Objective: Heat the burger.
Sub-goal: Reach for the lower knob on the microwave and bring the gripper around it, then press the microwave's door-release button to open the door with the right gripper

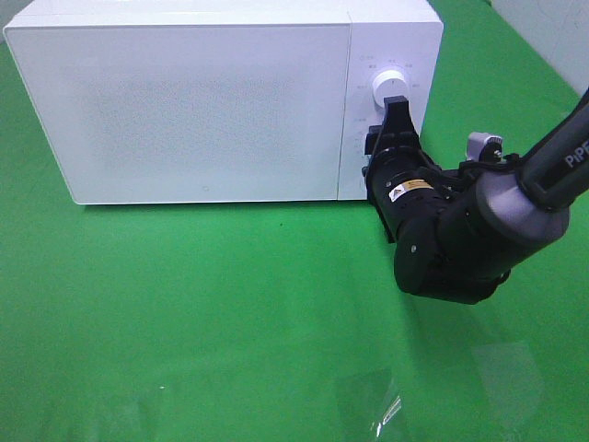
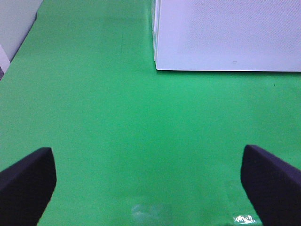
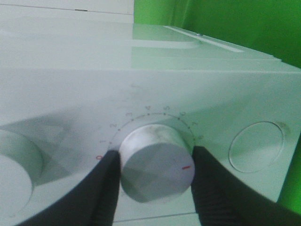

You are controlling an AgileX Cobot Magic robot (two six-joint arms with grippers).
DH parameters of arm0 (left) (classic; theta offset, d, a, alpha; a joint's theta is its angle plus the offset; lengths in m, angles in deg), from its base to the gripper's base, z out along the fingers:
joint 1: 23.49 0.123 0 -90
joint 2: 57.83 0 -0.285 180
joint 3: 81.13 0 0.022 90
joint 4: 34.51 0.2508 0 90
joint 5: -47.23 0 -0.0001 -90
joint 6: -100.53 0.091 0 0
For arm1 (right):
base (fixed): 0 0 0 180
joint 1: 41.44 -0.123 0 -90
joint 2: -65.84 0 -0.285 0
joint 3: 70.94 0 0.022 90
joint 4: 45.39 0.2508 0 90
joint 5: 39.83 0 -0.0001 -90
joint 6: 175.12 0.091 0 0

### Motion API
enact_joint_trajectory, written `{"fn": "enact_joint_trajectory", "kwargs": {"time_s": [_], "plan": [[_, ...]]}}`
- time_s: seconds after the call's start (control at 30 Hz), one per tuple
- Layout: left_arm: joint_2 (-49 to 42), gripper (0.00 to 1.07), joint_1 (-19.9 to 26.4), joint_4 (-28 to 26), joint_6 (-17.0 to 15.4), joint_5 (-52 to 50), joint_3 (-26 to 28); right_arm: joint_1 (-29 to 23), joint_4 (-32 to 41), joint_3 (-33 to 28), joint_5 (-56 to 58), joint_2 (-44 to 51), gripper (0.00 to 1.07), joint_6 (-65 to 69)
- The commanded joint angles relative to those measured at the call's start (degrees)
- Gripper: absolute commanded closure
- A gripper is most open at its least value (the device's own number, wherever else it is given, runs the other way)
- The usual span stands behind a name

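A: Right end effector (image 3: 156,165) clamped on the timer dial (image 3: 153,172), one pad per side, red mark on the dial face. Left end effector (image 2: 148,188) spread wide above bare green desk (image 2: 117,132), holding nothing.

B: Burger?

A: Nowhere in sight, in any view. Probably behind the shut door (image 1: 184,101) of the microwave (image 1: 396,32); impossible to confirm through that frosted front.

B: Likely trouble from here?

A: Slipping, first: smooth dial, narrow pad contact, so a real chance of skidding round it without turning it. Then overshooting the wanted setting, with numbers packed close round the rim. Also pressing inward while twisting, enough to shove the microwave back across the desk.

B: Neighbours on the panel?

A: Tight. Second dial (image 3: 14,165) close on one side, round button (image 3: 256,146) close on the other. Easy to nudge either with a sideways drift of the wrist.

B: Room for backing out?

A: Plenty. Straight off the panel, toward open desk in front, only glare patches there. Left end effector well apart, facing the microwave's other front corner, so no crossing of paths. Near desk edge out of frame; no telling where that open room ends.
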Motion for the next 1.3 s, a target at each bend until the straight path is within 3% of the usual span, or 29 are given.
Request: {"fn": "enact_joint_trajectory", "kwargs": {"time_s": [0.03, 0.23, 0.4, 0.6, 1.07, 1.3], "plan": [[-0.9, 0.07, 0.2, -0.2, -0.3, -0.6, 0.0, 0.9, 1.0, 1.5, -12.0, 1.3, 0.71, -1.3], [-0.9, 0.07, 0.2, -0.2, -0.3, -0.6, 0.0, 0.9, 0.6, 1.5, -10.8, 1.3, 0.64, -2.5], [-0.9, 0.07, 0.2, -0.2, -0.3, -0.6, 0.0, 0.7, 0.3, 0.1, -10.2, 1.3, 0.47, -4.2], [-0.9, 0.07, 0.2, -0.2, -0.3, -0.6, 0.0, 0.7, -2.2, -2.8, -5.9, 2.6, 0.37, -4.2], [-0.9, 0.07, 0.2, -0.2, -0.3, -0.6, 0.0, 0.7, -8.9, -12.3, 6.5, 12.9, 0.37, -15.2], [-0.9, 0.07, 0.2, -0.2, -0.3, -0.6, 0.0, 0.9, -10.8, -15.1, 25.3, 23.4, 0.37, -35.2]]}}
